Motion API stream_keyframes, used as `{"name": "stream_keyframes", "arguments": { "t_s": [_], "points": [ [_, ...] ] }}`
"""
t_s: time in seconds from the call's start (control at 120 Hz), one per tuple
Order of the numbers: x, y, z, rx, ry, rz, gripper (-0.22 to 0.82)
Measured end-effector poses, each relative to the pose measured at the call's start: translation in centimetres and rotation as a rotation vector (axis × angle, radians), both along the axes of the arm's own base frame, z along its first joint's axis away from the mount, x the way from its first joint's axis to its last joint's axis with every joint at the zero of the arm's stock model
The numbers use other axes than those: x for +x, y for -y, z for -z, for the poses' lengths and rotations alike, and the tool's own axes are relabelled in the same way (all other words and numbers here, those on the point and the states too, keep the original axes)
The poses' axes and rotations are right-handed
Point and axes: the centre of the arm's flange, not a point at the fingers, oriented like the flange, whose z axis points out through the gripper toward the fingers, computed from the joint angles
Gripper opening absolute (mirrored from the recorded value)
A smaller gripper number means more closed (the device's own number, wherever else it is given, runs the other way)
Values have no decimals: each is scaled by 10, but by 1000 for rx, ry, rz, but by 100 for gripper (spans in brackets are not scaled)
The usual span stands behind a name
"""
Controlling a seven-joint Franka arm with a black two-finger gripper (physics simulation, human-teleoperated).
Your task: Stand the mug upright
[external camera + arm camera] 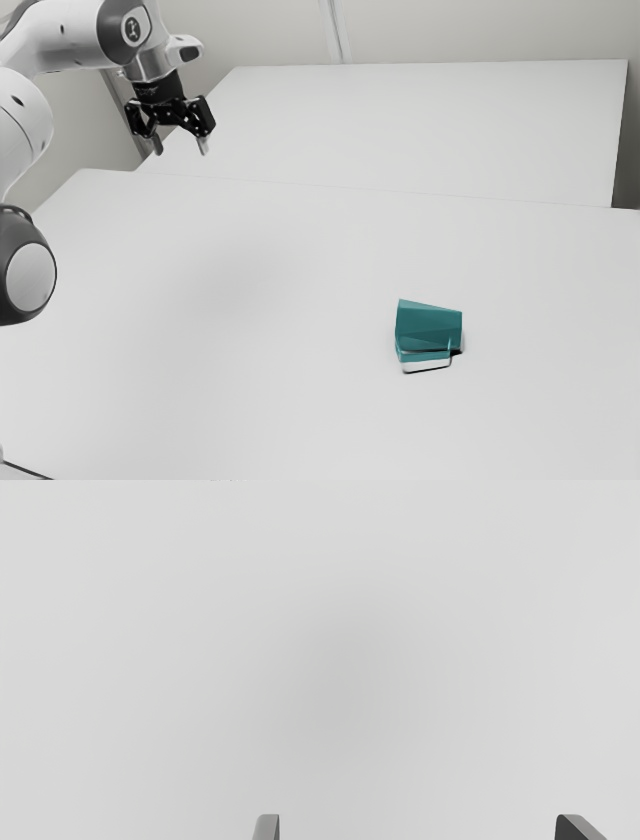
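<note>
Fingers apart, emblem on arm, mug sideways

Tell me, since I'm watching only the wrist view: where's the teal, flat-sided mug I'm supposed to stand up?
Observer: In the exterior view, the mug lies on its side on the smooth white table.
Operator: Is the black two-fingered hand near it?
Observer: No, the hand is raised well away from it, toward the exterior view's left.
Operator: What's carrying the hand?
Observer: A rounded, jointed white arm, coming in from that same side.
</note>
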Motion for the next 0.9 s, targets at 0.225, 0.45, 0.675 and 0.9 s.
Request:
{"name": "stream_keyframes", "arguments": {
  "t_s": [0.225, 0.45, 0.675, 0.9],
  "points": [
    [-20, 48, 21, -50, -60, 61, 60],
    [-96, 123, 91, -326, -48, 48, 60],
    [-123, 187, 164, -689, -85, -51, 60],
    [-133, 226, 214, -826, -94, -19, 60]
  ]
}}
